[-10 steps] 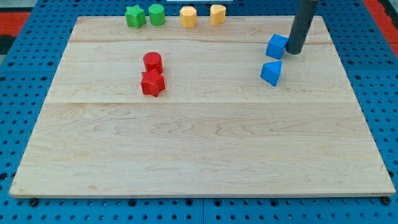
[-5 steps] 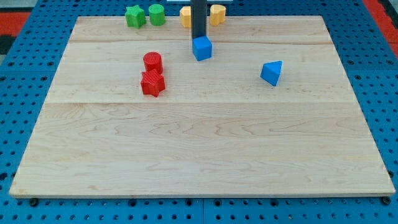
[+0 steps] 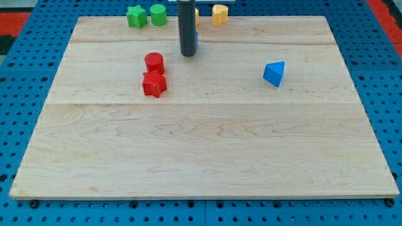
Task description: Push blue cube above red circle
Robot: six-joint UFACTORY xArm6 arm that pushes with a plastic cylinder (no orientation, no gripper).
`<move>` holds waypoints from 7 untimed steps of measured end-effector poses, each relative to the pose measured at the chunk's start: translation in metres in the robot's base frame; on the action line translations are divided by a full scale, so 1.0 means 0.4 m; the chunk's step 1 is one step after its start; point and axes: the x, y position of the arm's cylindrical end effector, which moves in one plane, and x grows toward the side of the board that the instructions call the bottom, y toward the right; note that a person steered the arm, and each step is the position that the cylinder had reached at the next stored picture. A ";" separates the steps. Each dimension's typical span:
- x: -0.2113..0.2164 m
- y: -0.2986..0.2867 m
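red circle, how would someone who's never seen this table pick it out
Start at the wooden board and look at its upper left part, where two red blocks touch. The red circle is the upper one, a round cylinder; the red star below it has jagged points.

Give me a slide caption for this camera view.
My tip hides most of the blue cube, up and right of the red circle.

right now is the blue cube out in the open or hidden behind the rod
Mostly hidden: only a blue sliver of the blue cube shows at the rod's right edge, just above my tip, up-right of the red circle.
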 end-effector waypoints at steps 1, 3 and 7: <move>0.047 0.138; -0.103 0.204; -0.074 -0.126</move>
